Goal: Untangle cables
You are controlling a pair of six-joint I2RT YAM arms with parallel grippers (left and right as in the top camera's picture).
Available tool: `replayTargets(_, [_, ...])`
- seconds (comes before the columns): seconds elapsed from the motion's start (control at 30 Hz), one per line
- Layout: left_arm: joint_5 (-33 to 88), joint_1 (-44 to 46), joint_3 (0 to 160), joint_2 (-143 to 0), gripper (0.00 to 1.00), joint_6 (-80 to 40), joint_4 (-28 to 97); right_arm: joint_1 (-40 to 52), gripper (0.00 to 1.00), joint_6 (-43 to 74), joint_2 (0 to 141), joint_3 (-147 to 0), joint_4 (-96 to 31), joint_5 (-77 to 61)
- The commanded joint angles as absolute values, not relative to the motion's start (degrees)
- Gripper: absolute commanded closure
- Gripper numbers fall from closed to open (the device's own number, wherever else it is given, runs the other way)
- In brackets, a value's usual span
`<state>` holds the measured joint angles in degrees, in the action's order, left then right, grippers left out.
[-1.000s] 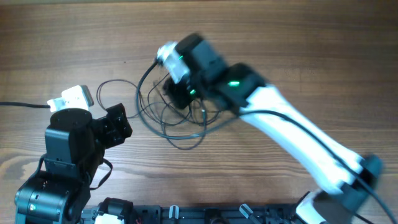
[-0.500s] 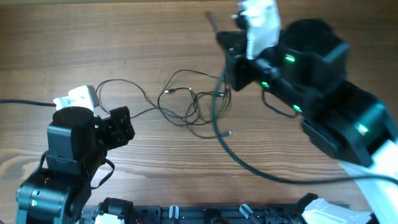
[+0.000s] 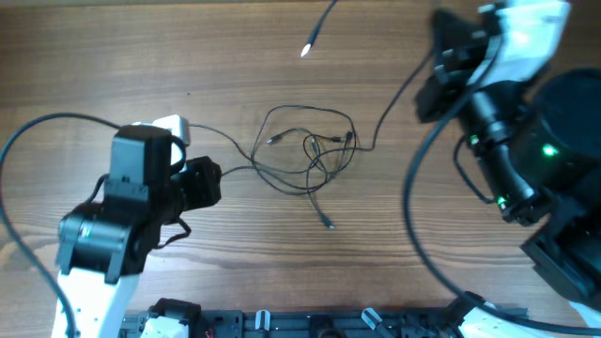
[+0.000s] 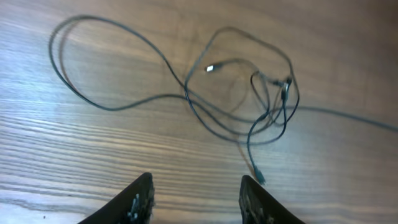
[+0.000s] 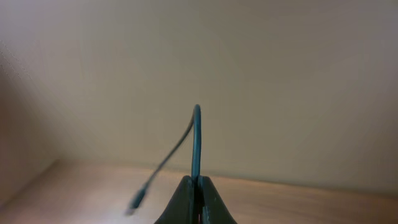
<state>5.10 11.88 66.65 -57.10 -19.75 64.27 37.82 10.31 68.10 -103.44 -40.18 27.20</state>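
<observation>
The cables [image 3: 310, 155] lie as thin black loops tangled on the wood at the middle of the table. In the left wrist view the cables [image 4: 249, 99] spread ahead of the fingers, with one small plug end [image 4: 258, 177] nearest. My left gripper [image 3: 208, 183] sits just left of the tangle. The left gripper [image 4: 196, 199] is open, with only bare wood between its fingers. My right gripper [image 3: 435, 70] is raised at the upper right. The right gripper [image 5: 196, 186] is shut on one cable strand [image 5: 196, 137]. That strand [image 3: 394, 108] runs down to the tangle.
A loose plug end [image 3: 308, 47] hangs in the air near the top centre. The thick black arm cable [image 3: 418, 235] curves in front of the right arm. A black rail [image 3: 310, 324] runs along the table's near edge.
The right arm has swung from over the tangle up to the upper right, drawing one strand out and spreading the loops. The left arm has moved right toward the tangle, its jaws narrower.
</observation>
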Motion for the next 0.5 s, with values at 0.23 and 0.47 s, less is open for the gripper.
replayTargets(0.23, [30.65, 16.88, 64.86, -66.78, 0.54, 4.69, 60.99, 37.63, 0.96, 14.96, 65.82, -103.98, -38.61, 37.06])
replayTargets(0.47, [30.59, 22.57, 64.86, -74.96, 0.49, 10.17, 60.12, 37.63, 0.96, 11.53, 65.39, -104.01, -37.91, 38.04])
